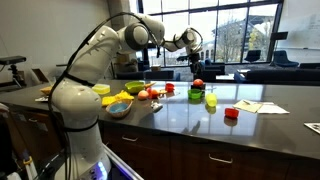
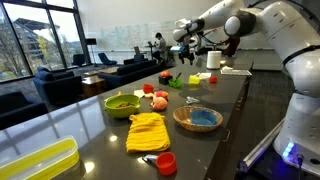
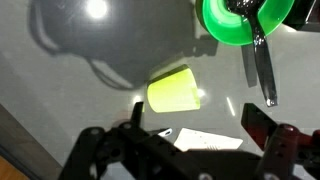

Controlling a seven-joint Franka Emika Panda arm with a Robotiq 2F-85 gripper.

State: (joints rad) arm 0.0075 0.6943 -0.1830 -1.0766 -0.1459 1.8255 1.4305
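- End effector: fingers spread wide, nothing between them. They enter from the bottom edge of the wrist view.
- In an exterior view the end effector sits in the upper middle of the frame, well above the table, at the end of the white arm reaching in from the left.
- Nearest thing is the yellow-green cup, at the centre of the wrist view, just above the gap between the fingers and apart from both. It rests on the table. It lies on its side.
- In an exterior view the same cup sits at mid-frame on the dark tabletop, below and slightly right of the end effector.
- Green vessel at the upper right of the wrist view, near the cup. A dark utensil hangs down from it toward the right finger.
- White paper at bottom centre, partly hidden by the end effector body.
- Elsewhere, in an exterior view: green bowl at centre left, yellow cloth below it, brown bowl to the cloth's right, red cup at the bottom edge.
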